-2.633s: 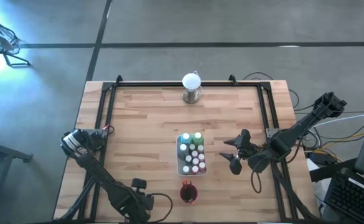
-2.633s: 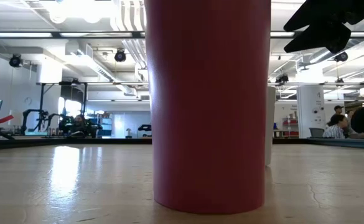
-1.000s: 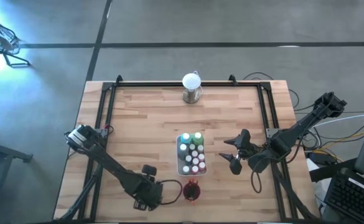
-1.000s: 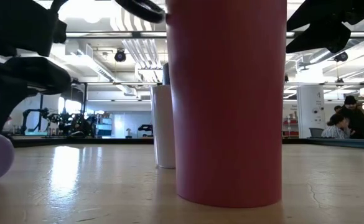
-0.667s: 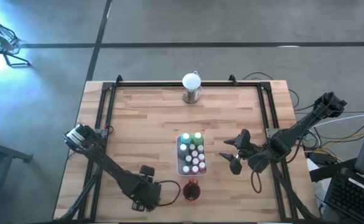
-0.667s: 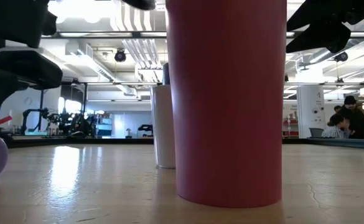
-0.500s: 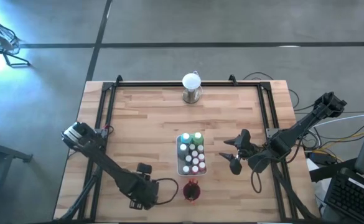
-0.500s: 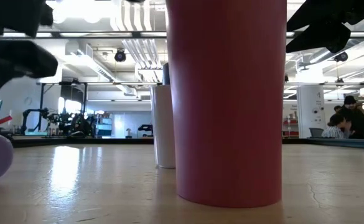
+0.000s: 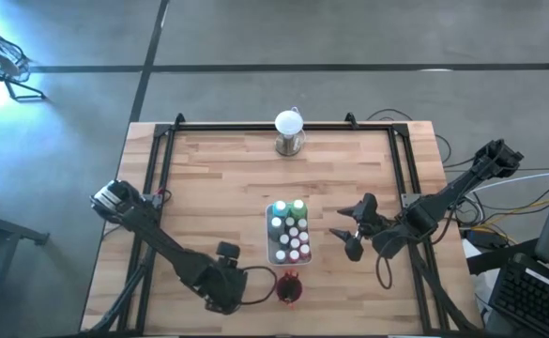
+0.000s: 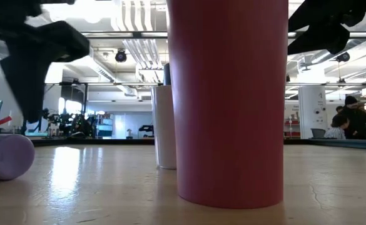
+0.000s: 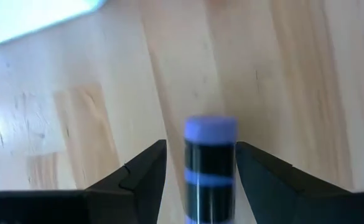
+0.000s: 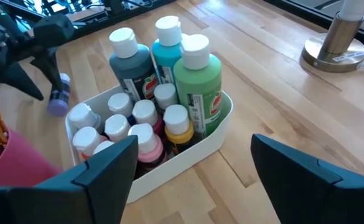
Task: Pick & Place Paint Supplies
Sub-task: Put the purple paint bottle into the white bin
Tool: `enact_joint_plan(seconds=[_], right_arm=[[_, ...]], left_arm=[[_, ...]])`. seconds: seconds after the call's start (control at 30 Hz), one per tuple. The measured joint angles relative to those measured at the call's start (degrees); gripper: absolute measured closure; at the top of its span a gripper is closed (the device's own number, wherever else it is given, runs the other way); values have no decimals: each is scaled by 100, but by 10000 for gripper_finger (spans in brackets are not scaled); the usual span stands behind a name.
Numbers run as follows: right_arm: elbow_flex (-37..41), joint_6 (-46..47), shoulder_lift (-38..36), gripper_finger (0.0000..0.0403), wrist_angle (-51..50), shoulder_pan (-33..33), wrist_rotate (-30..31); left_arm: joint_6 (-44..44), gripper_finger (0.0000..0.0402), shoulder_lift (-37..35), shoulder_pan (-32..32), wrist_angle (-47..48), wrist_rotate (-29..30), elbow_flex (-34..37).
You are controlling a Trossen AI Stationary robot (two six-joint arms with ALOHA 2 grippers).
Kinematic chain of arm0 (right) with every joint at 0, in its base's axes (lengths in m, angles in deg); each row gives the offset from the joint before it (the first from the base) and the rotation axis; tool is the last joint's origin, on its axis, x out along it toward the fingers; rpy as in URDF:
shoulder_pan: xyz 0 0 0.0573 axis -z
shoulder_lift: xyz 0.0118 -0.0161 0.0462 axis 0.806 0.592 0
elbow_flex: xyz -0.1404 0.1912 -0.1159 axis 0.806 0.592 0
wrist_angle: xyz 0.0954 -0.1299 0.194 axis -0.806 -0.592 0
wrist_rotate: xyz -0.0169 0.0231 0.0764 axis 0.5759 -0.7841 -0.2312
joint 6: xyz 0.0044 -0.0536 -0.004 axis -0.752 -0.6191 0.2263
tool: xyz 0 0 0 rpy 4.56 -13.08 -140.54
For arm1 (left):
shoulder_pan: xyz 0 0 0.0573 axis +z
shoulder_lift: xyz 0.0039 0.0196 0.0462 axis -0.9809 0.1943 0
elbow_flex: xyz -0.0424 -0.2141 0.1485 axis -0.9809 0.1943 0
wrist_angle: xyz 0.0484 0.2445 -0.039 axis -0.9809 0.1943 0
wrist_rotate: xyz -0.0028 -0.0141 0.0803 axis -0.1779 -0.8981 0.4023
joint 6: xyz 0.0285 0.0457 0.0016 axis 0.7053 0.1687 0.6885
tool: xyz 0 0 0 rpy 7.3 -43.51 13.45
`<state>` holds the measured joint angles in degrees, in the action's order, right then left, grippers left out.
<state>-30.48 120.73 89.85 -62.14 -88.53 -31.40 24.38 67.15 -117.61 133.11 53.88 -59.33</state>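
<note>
My left gripper (image 11: 200, 163) jaws straddle the lying purple paint bottle (image 11: 210, 163), wide; I'd centre, then close gently.

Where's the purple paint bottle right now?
The purple bottle lies on the table between the left gripper's open jaws, left of the white tray.

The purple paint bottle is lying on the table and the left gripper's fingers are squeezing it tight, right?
Not quite. The purple paint bottle is lying on the table, but the left gripper isn't squeezing it. The left wrist view shows its fingers spread open, with gaps on both sides of the bottle.
</note>
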Motion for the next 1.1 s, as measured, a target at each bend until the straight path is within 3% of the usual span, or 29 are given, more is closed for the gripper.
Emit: enact_joint_plan(seconds=[0.43,1.1], right_arm=[[0,20,0,74,2,39,-2],[0,7,0,133,2,35,-2]], left_arm=[[38,204,256,149,-243,-251,0],[-158,204,566,160,-348,-382,0]])
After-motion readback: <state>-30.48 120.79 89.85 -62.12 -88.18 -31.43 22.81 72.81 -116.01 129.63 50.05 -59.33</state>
